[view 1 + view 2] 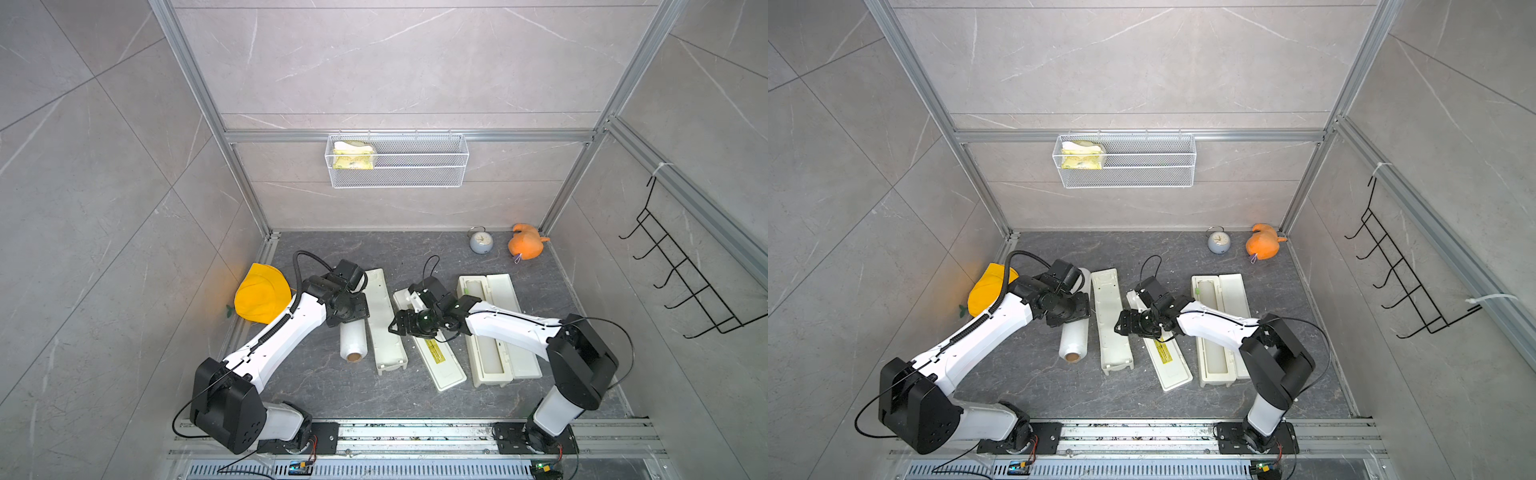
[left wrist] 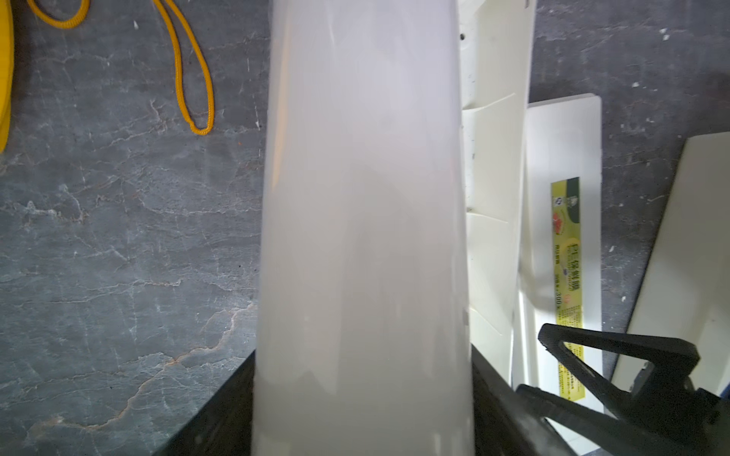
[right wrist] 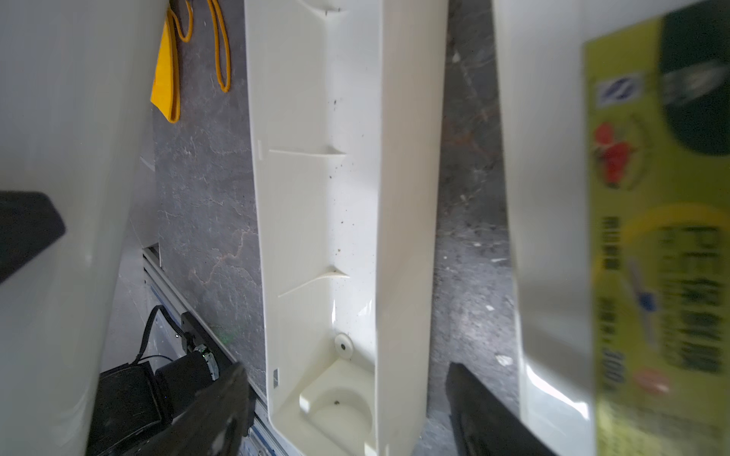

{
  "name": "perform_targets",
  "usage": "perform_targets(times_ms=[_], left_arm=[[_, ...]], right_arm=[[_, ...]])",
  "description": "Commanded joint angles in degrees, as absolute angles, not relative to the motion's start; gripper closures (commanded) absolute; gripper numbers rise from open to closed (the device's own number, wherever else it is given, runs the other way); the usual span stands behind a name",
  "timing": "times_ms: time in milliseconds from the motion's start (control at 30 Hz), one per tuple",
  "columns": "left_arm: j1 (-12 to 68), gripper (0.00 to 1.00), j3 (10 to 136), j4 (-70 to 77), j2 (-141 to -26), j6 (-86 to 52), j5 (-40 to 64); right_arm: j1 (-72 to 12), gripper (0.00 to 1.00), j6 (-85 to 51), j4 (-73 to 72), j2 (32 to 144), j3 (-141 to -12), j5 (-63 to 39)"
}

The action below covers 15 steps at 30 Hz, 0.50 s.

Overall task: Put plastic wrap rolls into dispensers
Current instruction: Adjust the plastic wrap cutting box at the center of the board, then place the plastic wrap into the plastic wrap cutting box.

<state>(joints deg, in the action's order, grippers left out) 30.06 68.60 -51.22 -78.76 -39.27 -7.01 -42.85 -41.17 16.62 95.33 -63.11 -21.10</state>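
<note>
Top views, both, show the roll [image 1: 353, 343] held above the table [image 1: 328, 390] just beside the empty dispenser [image 1: 388, 351] and parallel to it, so a short sideways move should drop it in. The left tool [image 1: 351, 318] sits over the roll's middle, likely for balance. The right tool [image 1: 397, 326] hangs astride the dispenser, probably to steady it. A labelled lid [image 1: 436, 359] lies askew between this dispenser and the second dispenser [image 1: 492, 380], which stands open and seems to hold its own roll. Hat [image 1: 262, 293], clock [image 1: 481, 242], toy [image 1: 525, 245] and wall basket [image 1: 397, 183] are well clear.

Left wrist view: the left tool is clamped on the roll, a finger tight on each flank. The roll is off the table. The dispenser wall next to it is the edge to clear.

Right wrist view: the right tool's fingers [image 3: 225, 410] stand apart, astride the empty trough near its end, with gaps at both walls and nothing gripped. I judge they hang in the roll's way.
</note>
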Motion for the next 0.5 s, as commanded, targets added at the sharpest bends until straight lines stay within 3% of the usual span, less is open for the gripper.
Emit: perform_targets(times_ms=[0, 467], left_arm=[[31.9, 0.63, 74.4, -47.6, -74.5, -40.4, -12.8], [45.0, 0.62, 81.4, -47.9, -90.7, -56.5, -22.6]], right_arm=[[-40.8, 0.2, -38.9, 20.1, 91.6, -61.5, -19.1], [-35.6, 0.19, -36.8, 23.2, 84.4, -57.9, -19.0]])
